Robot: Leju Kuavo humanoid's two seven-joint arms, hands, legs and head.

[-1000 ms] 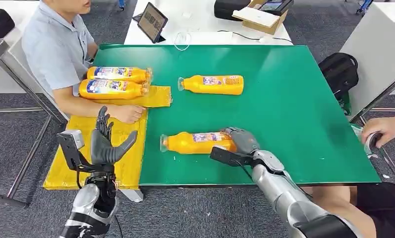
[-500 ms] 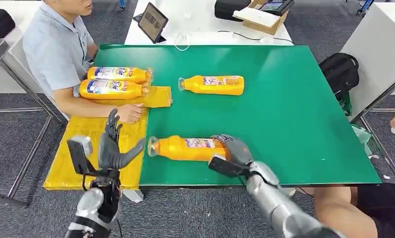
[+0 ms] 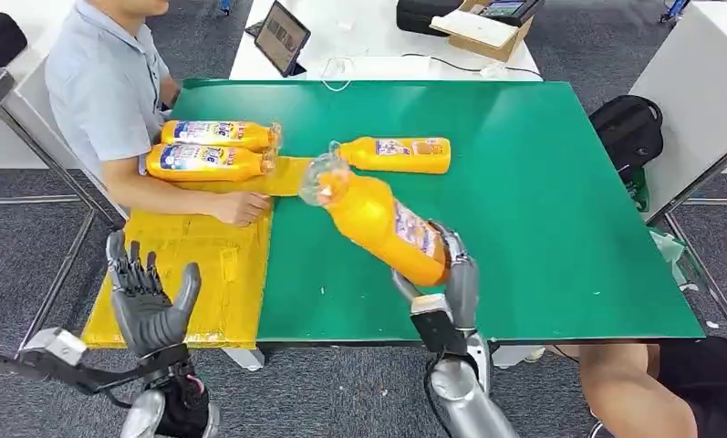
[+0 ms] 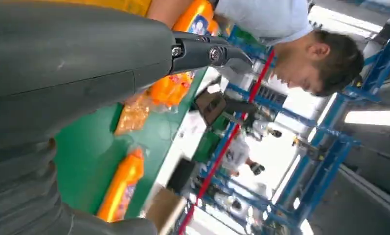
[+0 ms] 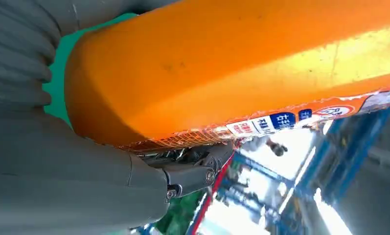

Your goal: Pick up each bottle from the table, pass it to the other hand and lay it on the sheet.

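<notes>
A person in a light blue shirt (image 3: 99, 87) sits at the upper left of the frame, forearm resting on the yellow sheet on the green worktop (image 3: 542, 210). Behind it, at the top, a white table (image 3: 368, 36) carries a tablet (image 3: 281, 36) and a cardboard box (image 3: 480, 32). A black backpack (image 3: 628, 132) lies on the floor at the right.

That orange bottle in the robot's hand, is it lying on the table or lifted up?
Lifted. The right hand grips the bottle by its base, tilted, cap end raised over the green table.
</notes>
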